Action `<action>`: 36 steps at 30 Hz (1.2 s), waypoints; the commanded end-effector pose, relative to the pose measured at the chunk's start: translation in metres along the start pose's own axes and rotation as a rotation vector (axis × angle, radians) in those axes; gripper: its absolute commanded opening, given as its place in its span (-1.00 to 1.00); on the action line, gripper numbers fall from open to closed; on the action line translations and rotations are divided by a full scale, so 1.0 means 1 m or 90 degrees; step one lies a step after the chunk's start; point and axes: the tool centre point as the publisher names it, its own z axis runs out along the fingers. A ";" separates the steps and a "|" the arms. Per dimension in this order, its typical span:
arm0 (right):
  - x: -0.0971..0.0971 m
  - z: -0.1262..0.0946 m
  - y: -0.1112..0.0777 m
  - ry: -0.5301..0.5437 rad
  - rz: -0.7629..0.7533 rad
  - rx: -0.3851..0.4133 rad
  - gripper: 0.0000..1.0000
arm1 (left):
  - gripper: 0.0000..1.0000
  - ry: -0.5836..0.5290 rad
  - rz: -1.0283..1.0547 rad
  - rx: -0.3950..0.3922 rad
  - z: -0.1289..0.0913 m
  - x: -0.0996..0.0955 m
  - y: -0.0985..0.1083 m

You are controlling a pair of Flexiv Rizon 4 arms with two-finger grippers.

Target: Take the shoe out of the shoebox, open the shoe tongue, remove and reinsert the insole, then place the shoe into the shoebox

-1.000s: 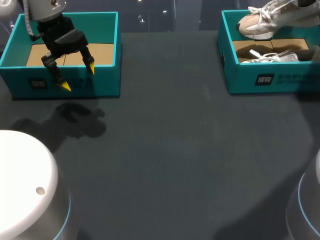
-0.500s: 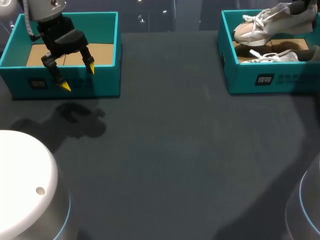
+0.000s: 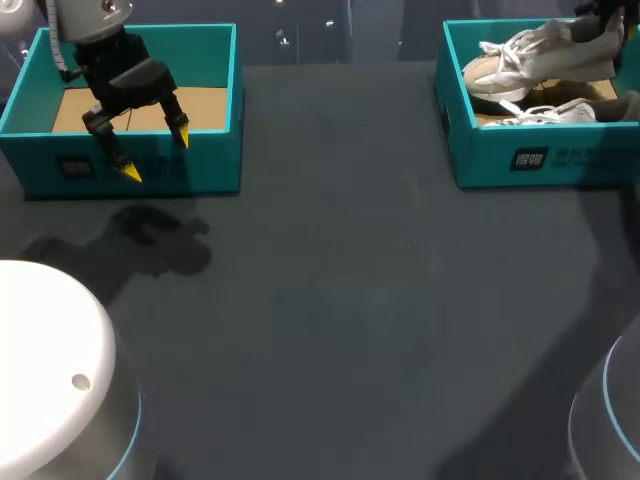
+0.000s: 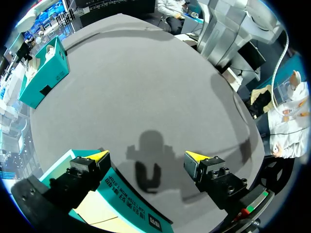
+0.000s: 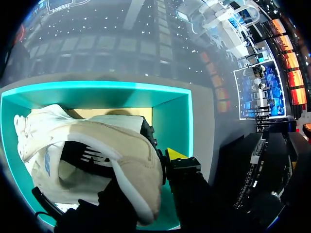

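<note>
The right fingers (image 5: 177, 154) grip the shoe (image 3: 535, 58) above the shoebox (image 3: 530, 155); lowering should set it down inside. The left fingers (image 3: 130, 172) stand open.

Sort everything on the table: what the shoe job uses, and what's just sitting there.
For the job:
- lifted shoe
- shoebox beneath it

Lying about:
- second shoe, flat in that shoebox
- other teal box across the table, nothing seen inside

white print on shoebox (image 3: 560, 160) front, too small to read
</note>
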 end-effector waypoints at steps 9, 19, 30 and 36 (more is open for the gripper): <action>0.010 0.028 0.008 0.035 0.000 0.011 -1.00 | 1.00 0.000 0.000 -0.001 0.000 0.000 0.000; 0.020 0.042 0.008 0.036 -0.012 0.014 -1.00 | 1.00 0.000 0.000 -0.001 0.000 0.000 0.000; 0.024 0.058 0.005 0.055 -0.018 0.037 -1.00 | 1.00 0.000 0.000 -0.001 0.000 0.000 0.000; 0.027 0.062 0.001 0.064 -0.021 0.045 -0.51 | 1.00 0.000 0.000 -0.001 0.000 0.000 0.000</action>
